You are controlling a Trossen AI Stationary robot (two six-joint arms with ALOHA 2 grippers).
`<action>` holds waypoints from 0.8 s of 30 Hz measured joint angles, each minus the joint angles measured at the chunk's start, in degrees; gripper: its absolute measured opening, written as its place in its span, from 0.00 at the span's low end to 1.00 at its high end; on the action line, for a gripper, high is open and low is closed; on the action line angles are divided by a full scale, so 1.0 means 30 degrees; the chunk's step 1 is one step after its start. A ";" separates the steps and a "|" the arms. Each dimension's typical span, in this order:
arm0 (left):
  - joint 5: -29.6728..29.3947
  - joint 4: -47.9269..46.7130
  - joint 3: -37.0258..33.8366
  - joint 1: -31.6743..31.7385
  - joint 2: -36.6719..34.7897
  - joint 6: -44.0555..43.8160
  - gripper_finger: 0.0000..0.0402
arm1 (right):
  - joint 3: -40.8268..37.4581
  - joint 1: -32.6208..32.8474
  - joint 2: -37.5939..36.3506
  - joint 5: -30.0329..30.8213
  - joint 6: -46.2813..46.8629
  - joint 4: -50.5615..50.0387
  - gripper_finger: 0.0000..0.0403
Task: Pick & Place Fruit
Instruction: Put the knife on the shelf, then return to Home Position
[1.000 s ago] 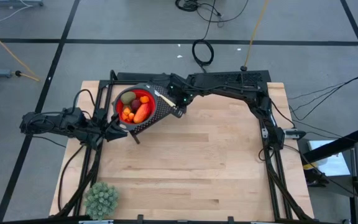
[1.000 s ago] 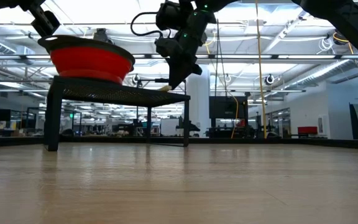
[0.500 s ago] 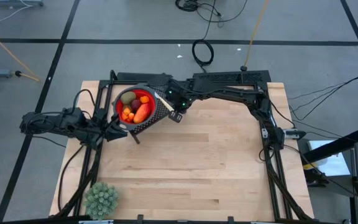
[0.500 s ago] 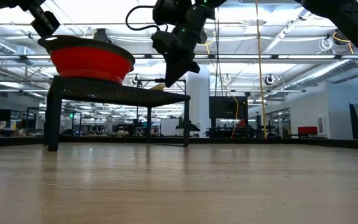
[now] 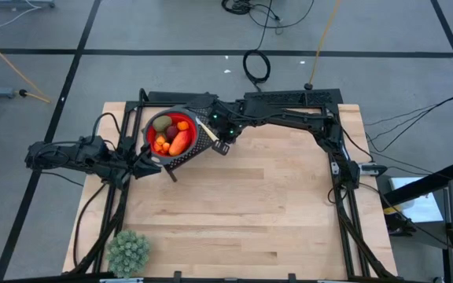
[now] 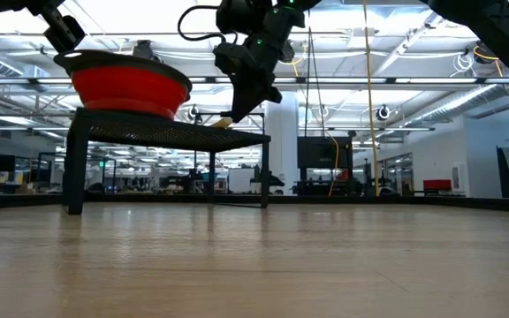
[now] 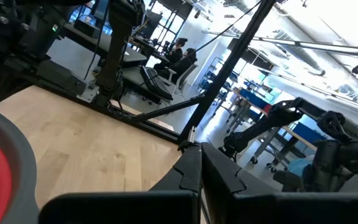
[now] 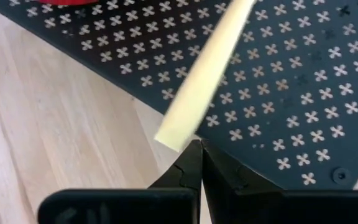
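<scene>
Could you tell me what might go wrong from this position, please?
The pale stick lies on the perforated black stand right by the shut right gripper, which could knock it off. The left gripper, also shut, sits beside the red bowl of fruit; a bump might shift it.
</scene>
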 joint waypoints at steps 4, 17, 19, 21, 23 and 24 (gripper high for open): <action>0.0000 0.0003 0.0000 0.0000 0.0003 -0.0089 0.02 | 0.0003 -0.0228 -0.0148 0.0021 -0.0241 -0.0632 0.00; 0.0267 0.0045 0.0000 -0.0002 0.0000 -0.4440 0.02 | 0.0032 -0.3140 -0.1784 -0.3227 -0.4448 0.0302 0.00; 0.0065 0.0059 0.0007 -0.0002 0.0000 -0.5832 0.02 | -0.0001 -0.3755 -0.2080 -0.3879 -0.5450 -0.0290 0.00; -0.0074 0.0015 0.0007 -0.0009 0.0000 -0.7176 0.02 | 0.0032 -0.4208 -0.2202 -0.4453 -0.6451 0.0043 0.00; -0.0133 0.0015 0.0007 -0.0009 0.0000 -0.8182 0.02 | 0.0029 -0.4662 -0.2350 -0.4928 -0.7216 -0.0029 0.00; -0.0194 0.0014 0.0007 -0.0009 0.0002 -0.8620 0.02 | -0.0012 -0.4898 -0.2497 -0.5146 -0.7550 -0.0174 0.00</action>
